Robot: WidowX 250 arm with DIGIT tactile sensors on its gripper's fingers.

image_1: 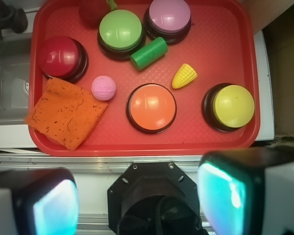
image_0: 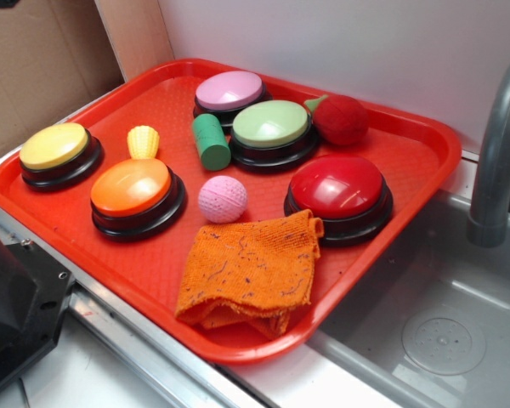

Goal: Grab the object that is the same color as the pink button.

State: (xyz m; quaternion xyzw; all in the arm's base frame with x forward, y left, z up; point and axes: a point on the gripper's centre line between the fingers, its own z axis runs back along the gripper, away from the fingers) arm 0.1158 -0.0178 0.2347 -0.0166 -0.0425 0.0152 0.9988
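Gripper (image_1: 137,200) parked high above near edge of red tray (image_1: 220,142), fingers spread wide apart, grasping nothing. Small pink ball (image_1: 103,87) near tray middle, between orange cloth (image_1: 63,112) and orange button (image_1: 152,107), just beside cloth's corner, apart from red button (image_1: 59,56). Pink button (image_1: 169,15) at far edge, touching or nearly touching green button (image_1: 120,30). Step in hand, by judgement: reach not yet begun. To do well: centre over ball, descend straight, keep fingers clear of cloth corner on one side and orange button's black base on other; close low around ball's widest part, since dimpled sphere likely to roll or squirt out if pinched high. Avoid red strawberry-like toy (image_1: 93,10) at far edge, wrong hue. Count: five buttons (pink, green, red, orange, yellow (image_1: 232,106)); one pink ball; one green cylinder (image_1: 148,53); one yellow corn toy (image_1: 184,76); one strawberry-like toy; one cloth; one tray. Grey faucet (image_0: 497,153) and sink basin (image_0: 442,323) alongside tray.
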